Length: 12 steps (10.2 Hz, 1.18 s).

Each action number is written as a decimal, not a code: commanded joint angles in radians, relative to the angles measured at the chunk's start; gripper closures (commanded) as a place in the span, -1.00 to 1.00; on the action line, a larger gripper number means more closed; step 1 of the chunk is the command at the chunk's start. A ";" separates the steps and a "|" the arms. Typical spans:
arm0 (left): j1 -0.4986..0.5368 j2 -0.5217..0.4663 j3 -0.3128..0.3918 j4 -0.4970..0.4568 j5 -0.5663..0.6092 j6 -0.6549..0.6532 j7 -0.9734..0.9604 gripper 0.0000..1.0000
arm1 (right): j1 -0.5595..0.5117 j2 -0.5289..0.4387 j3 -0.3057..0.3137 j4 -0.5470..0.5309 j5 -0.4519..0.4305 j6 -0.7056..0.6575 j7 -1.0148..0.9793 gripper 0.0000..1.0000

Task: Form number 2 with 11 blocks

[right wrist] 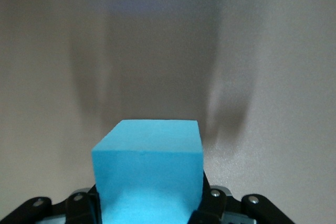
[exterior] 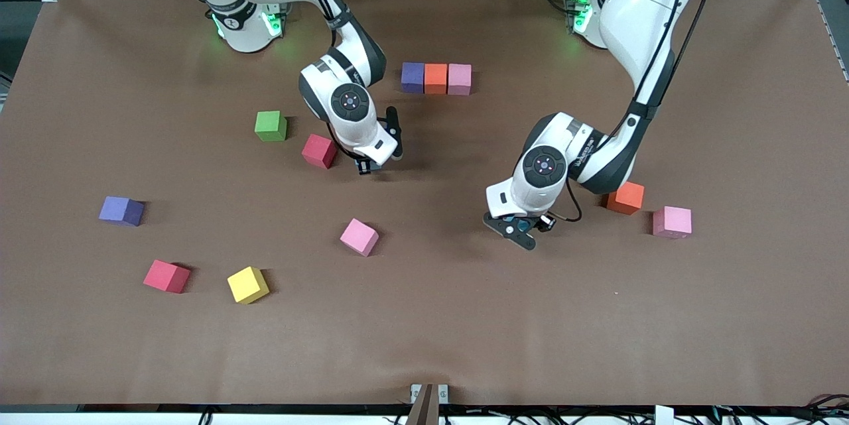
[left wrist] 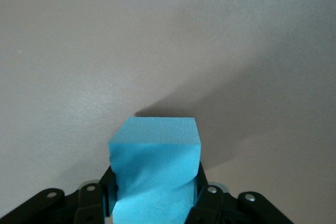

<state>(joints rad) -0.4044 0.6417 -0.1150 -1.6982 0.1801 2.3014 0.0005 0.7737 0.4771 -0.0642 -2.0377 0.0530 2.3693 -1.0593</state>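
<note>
Both arms are at the pick step, each w/ a light blue cube pinched. The left gripper (left wrist: 155, 203) is clamped on a light blue block (left wrist: 156, 169); the foam looks dented at the sides where the fingers (left wrist: 207, 198) press, so the grip is tight. In the front view the left gripper (exterior: 521, 226) is low over the middle of the table (exterior: 424, 345), toward the left arm's end, and a sliver of blue shows between its jaws. The right gripper (right wrist: 149, 208) is likewise closed on a second light blue block (right wrist: 148, 174), sides square, no visible dent; the front view has the right gripper (exterior: 371, 163) low near the table's centre, just beside a red block (exterior: 320, 150), its own cube hidden under the wrist. Whether either cube is off the surface yet, can't tell. The number 2 is barely begun: only a top row of purple (exterior: 412, 77), orange (exterior: 436, 78) and pink (exterior: 459, 79) cubes, touching, near the edge where the bases stand. Loose still: orange block (exterior: 625, 198) and pink block (exterior: 672, 222) toward the left arm's end; another pink (exterior: 359, 237) mid-table; a yellow (exterior: 248, 285), red (exterior: 166, 276) and purple (exterior: 121, 211) toward the right arm's end. Green cube (exterior: 270, 126) isn't needed. Next, probably: lift straight up, carry one blue cube to sit under the row's end cube, square and touching; arms should go in turn, since both head for the same small spot.
</note>
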 commanded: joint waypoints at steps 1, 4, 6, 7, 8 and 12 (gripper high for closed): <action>0.006 -0.085 0.006 -0.015 0.029 -0.007 -0.019 0.20 | 0.041 -0.049 -0.016 0.005 -0.007 -0.019 0.008 0.08; 0.028 -0.187 0.006 -0.012 0.029 -0.155 -0.019 0.20 | 0.134 -0.072 -0.028 0.010 0.002 -0.018 0.224 0.05; 0.045 -0.226 0.006 -0.011 0.029 -0.217 -0.025 0.19 | 0.144 -0.089 -0.028 0.010 0.010 -0.015 0.339 0.05; 0.059 -0.238 0.006 -0.011 0.029 -0.224 -0.024 0.17 | 0.145 -0.103 -0.029 0.010 0.010 -0.021 0.455 0.05; 0.062 -0.252 0.006 -0.011 0.029 -0.238 -0.024 0.15 | 0.145 -0.117 -0.029 0.010 0.010 -0.019 0.586 0.05; 0.064 -0.283 0.005 -0.005 0.024 -0.263 -0.016 0.12 | 0.173 -0.170 -0.029 0.017 0.011 -0.013 1.018 0.05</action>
<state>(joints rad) -0.3423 0.3884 -0.1047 -1.6909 0.1820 2.0583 0.0000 0.9181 0.3323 -0.0867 -2.0137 0.0606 2.3622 -0.1968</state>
